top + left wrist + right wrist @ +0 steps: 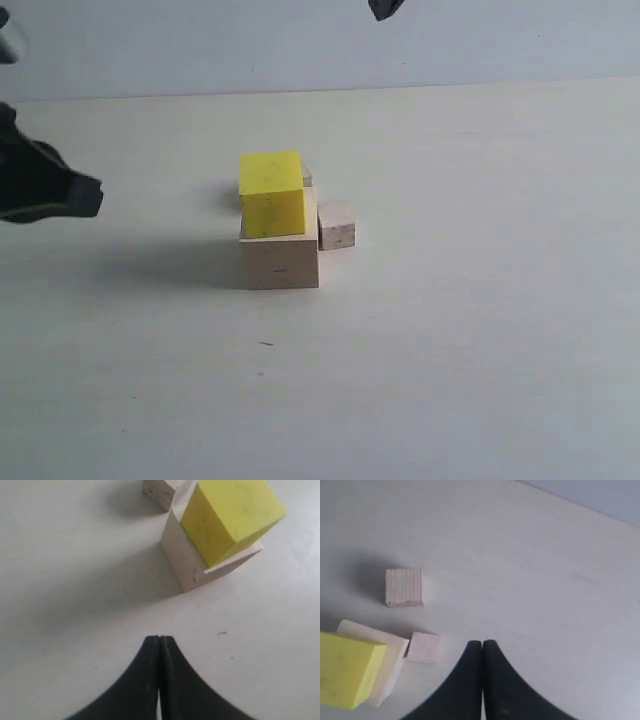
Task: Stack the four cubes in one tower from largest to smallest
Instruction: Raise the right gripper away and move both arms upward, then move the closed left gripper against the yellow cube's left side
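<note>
Right wrist view: right gripper (pixel 482 643) sits clenched, empty. Small wooden cube (pixel 423 647) near yellow cube (pixel 347 667) looks light, rigid; opposite flat faces suit pinching.

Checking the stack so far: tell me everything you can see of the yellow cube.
The yellow cube is bright and matte, with faint dark specks. It sits upright on the large wood cube, off-centre, leaving a strip of the wood top bare along one side. Nothing rests on it.
</note>
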Controlling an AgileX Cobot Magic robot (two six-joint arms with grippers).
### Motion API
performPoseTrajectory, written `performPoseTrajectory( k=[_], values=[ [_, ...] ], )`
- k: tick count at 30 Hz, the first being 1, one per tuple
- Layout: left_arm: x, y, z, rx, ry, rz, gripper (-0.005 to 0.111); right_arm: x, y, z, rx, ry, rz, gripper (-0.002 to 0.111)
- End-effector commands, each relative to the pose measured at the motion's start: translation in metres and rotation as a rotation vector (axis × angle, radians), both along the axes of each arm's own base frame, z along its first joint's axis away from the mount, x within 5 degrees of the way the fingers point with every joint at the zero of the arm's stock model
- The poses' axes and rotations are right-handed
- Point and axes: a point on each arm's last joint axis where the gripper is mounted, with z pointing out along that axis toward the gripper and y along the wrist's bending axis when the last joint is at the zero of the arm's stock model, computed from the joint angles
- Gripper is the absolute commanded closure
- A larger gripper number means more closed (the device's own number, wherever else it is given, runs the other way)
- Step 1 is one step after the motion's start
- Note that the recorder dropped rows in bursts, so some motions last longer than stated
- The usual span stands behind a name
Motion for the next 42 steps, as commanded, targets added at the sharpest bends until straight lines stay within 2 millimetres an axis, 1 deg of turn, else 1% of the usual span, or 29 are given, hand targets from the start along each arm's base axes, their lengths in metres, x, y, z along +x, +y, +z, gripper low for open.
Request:
performPoseTrajectory(
  k=[1,4,6,10,16,23,32,36,42],
  values=[
    [0.035,-0.011,-0.004,0.013,0.023,0.004,0.107,-0.008,-0.025,-0.004,-0.020,0.034,-0.034,0.108],
    [0.059,-0.022,-0.019,0.021,0.085,-0.018,0.107,-0.017,-0.041,-0.009,-0.029,0.067,-0.070,0.108],
    [0.071,-0.030,-0.028,0.012,0.122,-0.054,0.107,-0.026,-0.051,-0.011,-0.038,0.085,-0.081,0.108],
    [0.088,-0.042,-0.042,-0.033,0.143,-0.102,0.107,-0.044,-0.067,-0.021,-0.063,0.130,-0.108,0.108],
    [0.105,-0.054,-0.054,-0.062,0.166,-0.157,0.107,-0.067,-0.085,-0.027,-0.076,0.160,-0.147,0.108],
    [0.115,-0.059,-0.059,-0.068,0.157,-0.175,0.107,-0.083,-0.094,-0.038,-0.099,0.194,-0.158,0.108],
    [0.119,-0.061,-0.067,-0.067,0.160,-0.201,0.107,-0.097,-0.100,-0.054,-0.098,0.249,-0.195,0.108],
    [0.120,-0.062,-0.068,-0.076,0.156,-0.212,0.107,-0.100,-0.101,-0.059,-0.090,0.256,-0.191,0.108],
    [0.120,-0.064,-0.070,-0.080,0.150,-0.233,0.107,-0.100,-0.101,-0.058,-0.082,0.247,-0.188,0.108]
  ],
)
